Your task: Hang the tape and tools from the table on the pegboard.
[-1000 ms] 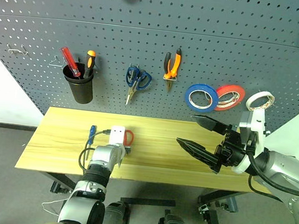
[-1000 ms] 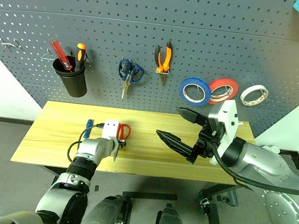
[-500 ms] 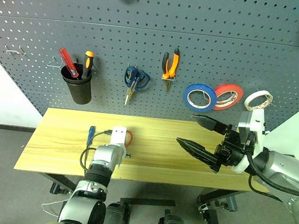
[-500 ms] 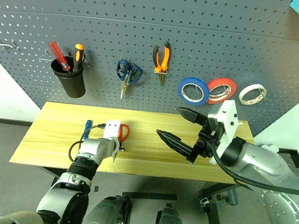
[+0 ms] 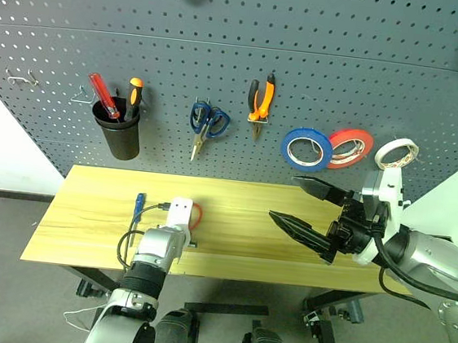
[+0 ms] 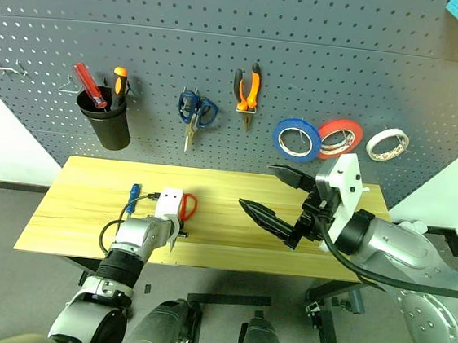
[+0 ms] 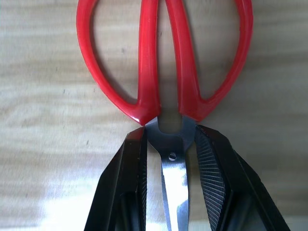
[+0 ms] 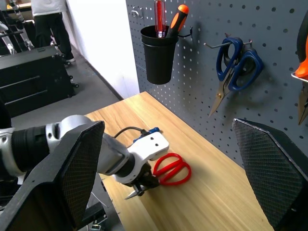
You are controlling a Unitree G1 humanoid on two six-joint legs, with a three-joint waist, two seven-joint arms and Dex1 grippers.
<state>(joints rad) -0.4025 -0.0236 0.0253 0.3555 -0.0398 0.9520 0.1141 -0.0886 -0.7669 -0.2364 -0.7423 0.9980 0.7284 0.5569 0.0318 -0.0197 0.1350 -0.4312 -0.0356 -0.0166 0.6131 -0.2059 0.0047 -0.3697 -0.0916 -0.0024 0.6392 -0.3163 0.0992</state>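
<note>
Red scissors point(image 7: 163, 62) lie flat on the table point(image 5: 83, 230), left of centre, handle loops toward the pegboard point(image 5: 240, 66), blades toward the near edge. Left gripper point(image 7: 171, 159) is clamped on them right at the pivot: the two black fingers point(image 7: 132, 178) press the metal on either side, just below where the red handles meet, and the blade runs down between the pads. Scissors look flat on the wood, not lifted. In the right wrist view the blade tip pokes out under that gripper. The blue screwdriver point(image 5: 138, 206) lies on the table just left of the left gripper, apart from it. Right gripper point(image 5: 320, 215) is wide apart and holds nothing; it hovers above the right half of the table, pointing left, touching nothing. On the pegboard: pliers point(image 5: 260, 99) with orange-black handles hang on a hook above the middle, blue tape point(image 5: 307, 149) hangs to their right, lower down, with a red-orange roll point(image 5: 353, 148) overlapping its right side and a white roll point(image 5: 398, 154) further right. Blue scissors point(image 5: 207, 123) hang left of the pliers, tips down. A black cup point(image 5: 119, 133) hangs further left with a red screwdriver point(image 5: 106, 95) and an orange-black one point(image 5: 135, 96) standing in it. A person point(image 8: 45, 19) stands far off beyond the table's left end in the right wrist view.
</note>
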